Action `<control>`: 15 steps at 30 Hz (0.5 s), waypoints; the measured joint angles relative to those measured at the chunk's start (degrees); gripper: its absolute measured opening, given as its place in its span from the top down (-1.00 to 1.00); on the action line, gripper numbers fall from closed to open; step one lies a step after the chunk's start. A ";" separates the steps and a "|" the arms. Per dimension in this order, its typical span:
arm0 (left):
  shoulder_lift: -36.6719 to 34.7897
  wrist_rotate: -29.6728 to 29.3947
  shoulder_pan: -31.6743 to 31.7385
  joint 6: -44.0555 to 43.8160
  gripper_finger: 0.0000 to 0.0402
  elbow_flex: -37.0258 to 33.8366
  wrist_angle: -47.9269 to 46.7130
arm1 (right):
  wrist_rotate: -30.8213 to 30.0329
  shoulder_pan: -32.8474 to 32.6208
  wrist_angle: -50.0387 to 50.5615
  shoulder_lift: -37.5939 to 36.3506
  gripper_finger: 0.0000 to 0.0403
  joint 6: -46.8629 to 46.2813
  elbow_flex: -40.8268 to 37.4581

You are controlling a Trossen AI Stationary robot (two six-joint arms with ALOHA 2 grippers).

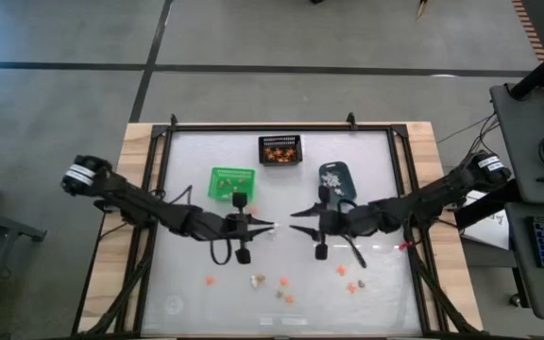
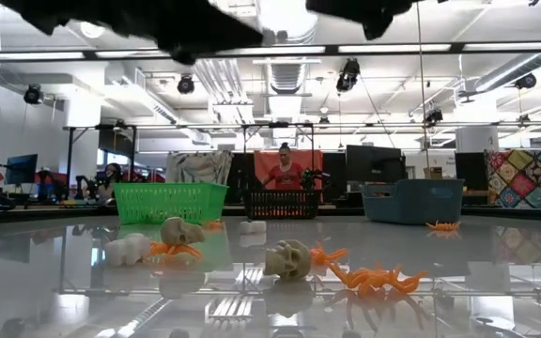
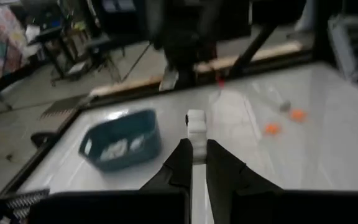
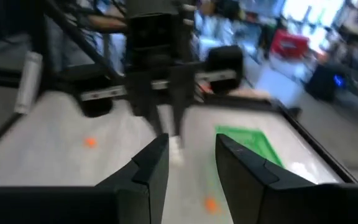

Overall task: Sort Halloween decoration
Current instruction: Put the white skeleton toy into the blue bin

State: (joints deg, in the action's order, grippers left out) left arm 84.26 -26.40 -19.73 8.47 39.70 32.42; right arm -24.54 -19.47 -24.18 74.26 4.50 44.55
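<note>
A white trinket (image 3: 195, 127) sat pinched in the left gripper (image 3: 195, 155), lifted over mid-table, prob. for carrying to the blue-grey bin (image 3: 120, 142) w/ other white bits. Remaining decorations (image 1: 281, 281) lay scattered near the table's front edge (image 1: 281, 326). Right gripper (image 4: 191, 155) hovered facing it, fingers partly apart, empty. What the white piece was couldn't be made out; low view cut off both arms.

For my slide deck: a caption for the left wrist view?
Left gripper shut on a white trinket, blue-grey bin beyond.
</note>
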 joint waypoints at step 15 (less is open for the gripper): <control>4.56 -0.02 0.00 2.60 1.00 -0.02 16.94 | 3.50 -0.38 -5.12 1.22 0.39 2.36 -1.00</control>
State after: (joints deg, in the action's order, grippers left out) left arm 88.81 -26.41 -19.73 11.07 39.68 49.36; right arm -21.04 -19.85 -29.30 75.48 6.86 43.55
